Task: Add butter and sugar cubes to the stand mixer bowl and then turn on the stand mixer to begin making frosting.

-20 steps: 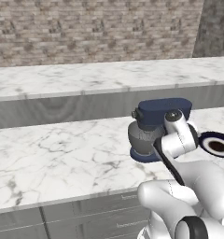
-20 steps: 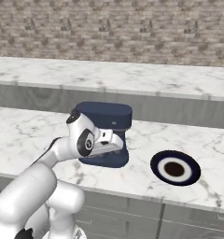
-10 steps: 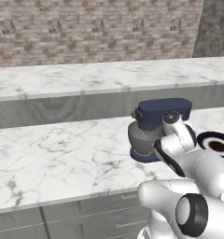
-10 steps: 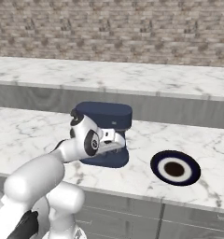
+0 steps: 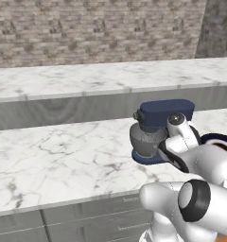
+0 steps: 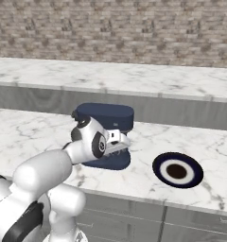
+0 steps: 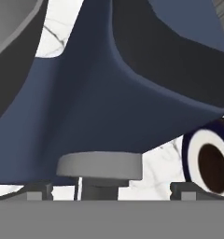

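Note:
The navy stand mixer (image 5: 165,112) stands on the marble counter, with the grey stand mixer bowl (image 5: 144,139) under its head. My gripper (image 6: 122,140) is pressed close against the mixer's (image 6: 106,116) right side, low on its body. In the hand view the gripper (image 7: 111,190) is open. A grey knob (image 7: 100,166) on the mixer's dark blue body (image 7: 95,102) sits right between the two fingertips (image 7: 39,189), and I cannot tell whether they touch it. The bowl's grey rim (image 7: 11,23) shows at the upper left. Butter and sugar cubes are out of view.
A dark-blue-and-white plate (image 6: 177,170) lies on the counter just right of the mixer, also visible as the plate (image 7: 208,161) in the hand view. A raised marble ledge (image 5: 110,78) and a brick wall run behind. Cabinet drawers (image 5: 96,217) lie below the counter's front edge.
The hand has edged a little closer to the mixer's side. The arm's elbow has swung forward and up in the left base view. The jaws have stayed wide.

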Robot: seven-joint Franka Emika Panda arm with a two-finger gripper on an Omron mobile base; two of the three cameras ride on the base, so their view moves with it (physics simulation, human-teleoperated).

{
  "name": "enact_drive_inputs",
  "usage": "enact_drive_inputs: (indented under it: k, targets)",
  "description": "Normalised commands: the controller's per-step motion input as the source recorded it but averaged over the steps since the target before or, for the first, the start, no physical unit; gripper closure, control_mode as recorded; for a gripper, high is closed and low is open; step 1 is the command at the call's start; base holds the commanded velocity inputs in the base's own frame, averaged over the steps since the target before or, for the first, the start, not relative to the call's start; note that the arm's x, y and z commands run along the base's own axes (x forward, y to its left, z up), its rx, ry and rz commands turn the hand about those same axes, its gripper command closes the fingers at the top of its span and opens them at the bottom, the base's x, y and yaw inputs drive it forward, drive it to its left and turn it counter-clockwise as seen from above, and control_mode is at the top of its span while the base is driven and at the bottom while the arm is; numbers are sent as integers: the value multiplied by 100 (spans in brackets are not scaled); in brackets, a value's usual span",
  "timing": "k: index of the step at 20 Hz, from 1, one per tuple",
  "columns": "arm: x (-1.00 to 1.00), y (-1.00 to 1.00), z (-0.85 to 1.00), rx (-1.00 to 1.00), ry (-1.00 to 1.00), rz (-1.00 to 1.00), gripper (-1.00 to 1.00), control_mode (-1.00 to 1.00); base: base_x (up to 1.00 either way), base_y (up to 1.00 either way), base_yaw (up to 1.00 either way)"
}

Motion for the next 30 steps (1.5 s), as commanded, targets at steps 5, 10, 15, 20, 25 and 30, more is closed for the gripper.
enact_drive_inputs:
  k: [5, 10, 15, 20, 25, 30]
  targets:
    - [19, 0, -8, 0, 0, 0, -100, -100, 0, 0, 0]
    - [22, 4, -2, 0, 0, 0, 100, -100, 0, 0, 0]
    - [13, 0, 0, 0, 0, 0, 100, -100, 0, 0, 0]
    - [11, 0, 0, 0, 0, -1, 100, -100, 0, 0, 0]
    - [7, 0, 0, 3, 0, -6, 100, -100, 0, 0, 0]
    - [5, 0, 2, 11, 3, -12, 100, -100, 0, 0, 0]
